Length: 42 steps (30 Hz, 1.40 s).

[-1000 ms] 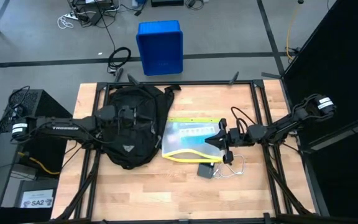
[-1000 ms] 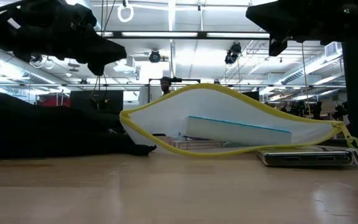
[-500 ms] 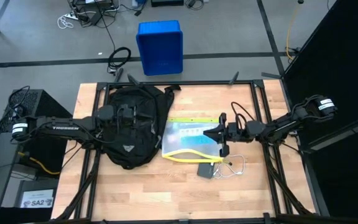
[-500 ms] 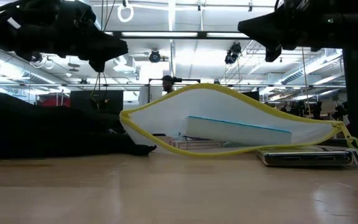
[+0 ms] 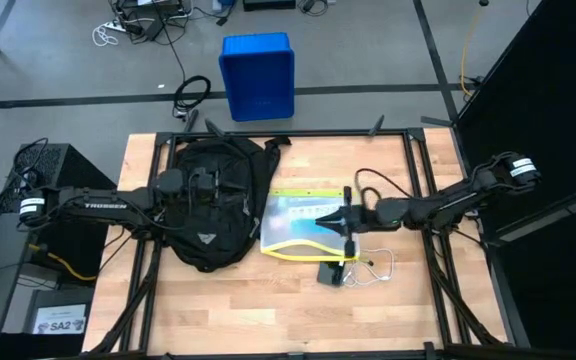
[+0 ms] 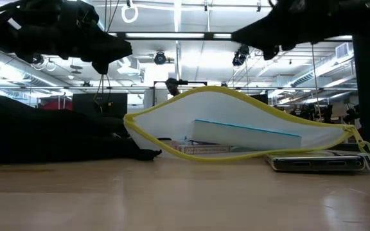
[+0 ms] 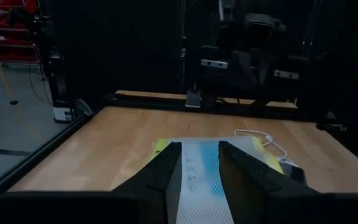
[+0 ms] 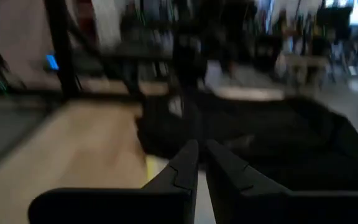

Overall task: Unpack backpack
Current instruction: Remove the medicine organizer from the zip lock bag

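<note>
The black backpack (image 5: 208, 205) lies flat on the table's left half. My left gripper (image 5: 244, 203) hovers level above it, pointing toward the table's right edge, open (image 7: 199, 165) with nothing between its fingers. To the right of the backpack lies a white mesh pouch (image 5: 303, 235) with a yellow zip edge and a teal book inside (image 6: 243, 131). My right gripper (image 5: 340, 218) hangs shut (image 8: 197, 158) above the pouch, pointing toward the backpack (image 8: 272, 134), clear of both (image 6: 262, 45).
A dark flat device (image 5: 331, 274) with a white cable (image 5: 376, 268) lies at the pouch's near right corner. A black frame (image 5: 298, 133) runs round the table. A blue bin (image 5: 258, 75) stands on the floor beyond the far edge.
My right gripper has moved toward the table's left, farther over the pouch, and has tipped down from slanting slightly up to nearly level. It has stayed shut. The pouch and the backpack have not moved.
</note>
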Tool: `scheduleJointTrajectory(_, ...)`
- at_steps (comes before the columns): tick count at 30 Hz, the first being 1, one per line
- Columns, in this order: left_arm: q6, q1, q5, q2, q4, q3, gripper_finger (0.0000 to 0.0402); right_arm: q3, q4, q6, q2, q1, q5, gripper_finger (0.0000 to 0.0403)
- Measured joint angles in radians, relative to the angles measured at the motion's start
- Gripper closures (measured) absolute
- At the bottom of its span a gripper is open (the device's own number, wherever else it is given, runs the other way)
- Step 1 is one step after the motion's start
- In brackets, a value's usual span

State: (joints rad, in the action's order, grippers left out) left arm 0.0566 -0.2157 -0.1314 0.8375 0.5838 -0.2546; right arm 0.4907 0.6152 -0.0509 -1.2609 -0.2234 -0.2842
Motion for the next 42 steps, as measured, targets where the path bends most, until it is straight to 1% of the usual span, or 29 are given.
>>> scheduleJointTrajectory(2, 0.000, 0.000, 0.000, 0.000, 0.000, 0.000, 0.0311, 0.095, -0.189, 0.007, -0.036, -0.011, -0.051, 0.0396)
scheduleJointTrajectory(4, 0.000, 0.000, 0.000, 0.000, -0.001, 0.000, 0.0311, 0.184, -0.343, 0.021, -0.086, -0.018, -0.064, 0.0398)
scheduleJointTrajectory(6, 0.000, 0.000, 0.000, 0.000, 0.001, 0.000, 0.0312, 0.260, -0.452, 0.028, -0.141, -0.026, -0.037, 0.0398)
scheduleJointTrajectory(8, 0.000, 0.000, 0.000, 0.000, 0.001, 0.000, 0.0312, 0.329, -0.530, 0.029, -0.192, -0.040, 0.031, 0.0398)
scheduleJointTrajectory(11, 0.000, 0.000, 0.000, 0.000, 0.001, 0.000, 0.0312, 0.413, -0.582, 0.032, -0.256, -0.064, 0.141, 0.0399)
scheduleJointTrajectory(14, 0.000, 0.000, 0.000, 0.000, 0.001, 0.000, 0.0312, 0.472, -0.582, 0.034, -0.302, -0.091, 0.208, 0.0402)
scheduleJointTrajectory(18, 0.000, 0.000, 0.000, 0.000, 0.002, 0.000, 0.0312, 0.514, -0.612, 0.095, -0.374, -0.110, 0.218, 0.0403)
scheduleJointTrajectory(21, 0.000, 0.000, 0.000, 0.000, 0.002, 0.000, 0.0312, 0.523, -0.662, 0.175, -0.436, -0.103, 0.196, 0.0403)
scheduleJointTrajectory(23, 0.000, 0.000, 0.000, 0.000, 0.001, 0.000, 0.0312, 0.523, -0.687, 0.201, -0.464, -0.101, 0.163, 0.0403)
scheduleJointTrajectory(25, 0.000, 0.000, 0.000, 0.000, 0.001, 0.000, 0.0312, 0.523, -0.708, 0.209, -0.481, -0.102, 0.089, 0.0403)
scheduleJointTrajectory(26, 0.000, 0.000, 0.000, 0.000, 0.002, 0.000, 0.0312, 0.523, -0.715, 0.209, -0.488, -0.104, 0.035, 0.0403)
scheduleJointTrajectory(28, 0.000, 0.000, 0.000, 0.000, 0.001, 0.000, 0.0312, 0.523, -0.745, 0.208, -0.490, -0.113, -0.109, 0.0403)
scheduleJointTrajectory(31, 0.000, 0.000, 0.000, 0.000, 0.001, 0.000, 0.0312, 0.524, -0.786, 0.200, -0.489, -0.131, -0.358, 0.0403)
scheduleJointTrajectory(33, 0.000, 0.000, 0.000, 0.000, 0.001, 0.000, 0.0312, 0.524, -0.806, 0.172, -0.488, -0.142, -0.476, 0.0403)
scheduleJointTrajectory(34, 0.000, 0.000, 0.000, 0.000, 0.001, 0.000, 0.0312, 0.524, -0.809, 0.161, -0.487, -0.143, -0.507, 0.0403)
scheduleJointTrajectory(36, 0.000, 0.000, 0.000, 0.000, 0.001, 0.000, 0.0312, 0.524, -0.814, 0.155, -0.487, -0.143, -0.518, 0.0403)
scheduleJointTrajectory(40, 0.000, 0.000, 0.000, 0.000, 0.001, 0.000, 0.0312, 0.524, -0.817, 0.154, -0.487, -0.134, -0.495, 0.0401)
scheduleJointTrajectory(42, 0.000, 0.000, 0.000, 0.000, 0.001, 0.000, 0.0312, 0.524, -0.822, 0.154, -0.487, -0.127, -0.466, 0.0396)
